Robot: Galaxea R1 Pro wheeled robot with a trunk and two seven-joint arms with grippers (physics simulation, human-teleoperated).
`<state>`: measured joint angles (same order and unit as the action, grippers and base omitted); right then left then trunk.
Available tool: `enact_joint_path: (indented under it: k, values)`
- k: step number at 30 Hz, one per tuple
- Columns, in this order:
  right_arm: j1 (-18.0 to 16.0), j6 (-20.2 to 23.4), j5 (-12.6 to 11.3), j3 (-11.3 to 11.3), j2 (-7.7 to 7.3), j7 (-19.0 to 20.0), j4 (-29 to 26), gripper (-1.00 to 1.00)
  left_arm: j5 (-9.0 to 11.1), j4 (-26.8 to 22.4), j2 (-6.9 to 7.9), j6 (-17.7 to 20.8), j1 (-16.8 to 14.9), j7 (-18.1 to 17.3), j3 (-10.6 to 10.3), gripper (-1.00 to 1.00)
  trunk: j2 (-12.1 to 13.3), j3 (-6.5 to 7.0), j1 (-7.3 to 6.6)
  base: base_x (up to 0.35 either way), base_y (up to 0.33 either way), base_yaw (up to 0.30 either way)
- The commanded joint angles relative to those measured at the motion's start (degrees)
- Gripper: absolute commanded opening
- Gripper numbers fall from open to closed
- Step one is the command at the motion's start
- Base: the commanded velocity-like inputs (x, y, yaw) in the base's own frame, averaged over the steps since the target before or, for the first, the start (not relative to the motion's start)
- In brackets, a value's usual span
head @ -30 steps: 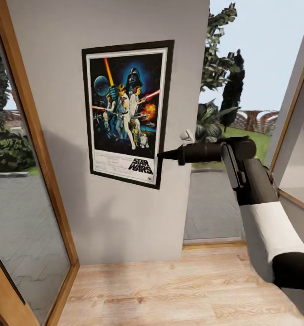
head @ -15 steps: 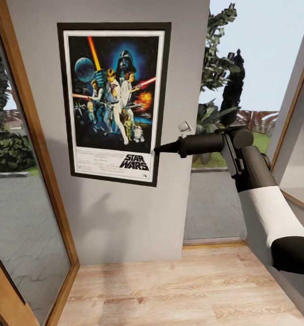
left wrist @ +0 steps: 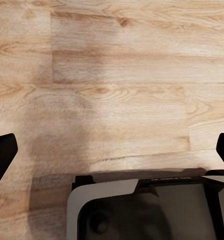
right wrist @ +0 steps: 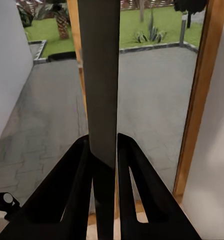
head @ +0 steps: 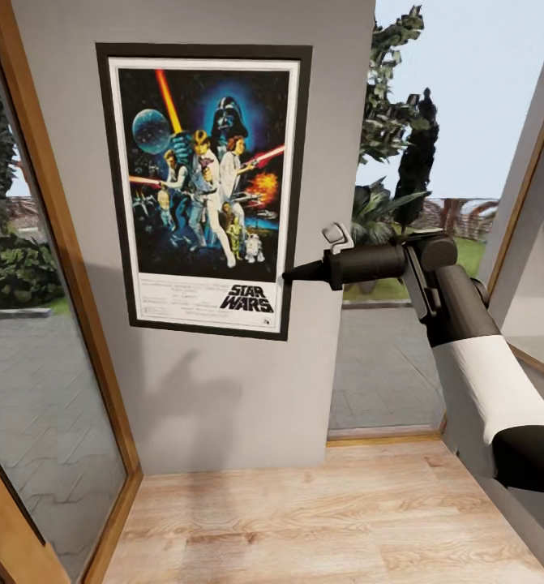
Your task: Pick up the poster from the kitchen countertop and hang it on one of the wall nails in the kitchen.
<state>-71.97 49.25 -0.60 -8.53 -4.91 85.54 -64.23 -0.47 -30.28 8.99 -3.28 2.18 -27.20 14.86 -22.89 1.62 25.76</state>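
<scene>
The poster (head: 204,189) stands upright against the pale grey wall (head: 223,389), roughly square to it, between a wood-framed glass door (head: 44,324) on one side and a tall window onto the garden (head: 417,162) on the other. Its black frame, white border and "STAR WARS" lettering are all legible. The right gripper (head: 292,274) reaches in from the window side and meets the poster's edge low down, near the bottom corner. In the right wrist view the right gripper (right wrist: 103,160) has both fingers (right wrist: 74,190) pressed against the dark frame edge, which runs straight up between them: clamped on the poster. The left gripper (left wrist: 112,150) points down at the wooden floor (left wrist: 112,75); its fingertips (left wrist: 2,155) sit wide apart with nothing between them.
</scene>
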Motion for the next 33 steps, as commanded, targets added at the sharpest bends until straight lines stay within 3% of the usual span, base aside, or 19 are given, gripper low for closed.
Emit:
enact_joint_path:
  k: [1, 9, 33]
  values:
    - [0.0, 0.7, -0.1, -0.1, -0.19, 0.2, 0.0, -1.0, -0.1, 0.0, -0.03, -0.1, 0.0, -0.3, 0.2, 1.0, 0.0, -0.01, 0.02, 0.0, 0.0, 0.0]
    - [0.1, 0.7, 0.0, -0.1, -1.33, 0.2, 0.2, -1.0, -0.1, 0.0, -0.03, -0.1, 0.0, -0.3, 0.2, 1.0, 0.0, -0.01, 0.02, 0.0, 0.0, 0.0]
    - [0.0, 0.7, -0.2, -0.1, -1.41, 0.1, 0.2, -1.0, -0.1, 0.0, -0.03, -0.1, 0.0, -0.3, 0.2, 1.0, 0.0, -0.01, 0.02, 0.0, 0.0, 0.0]
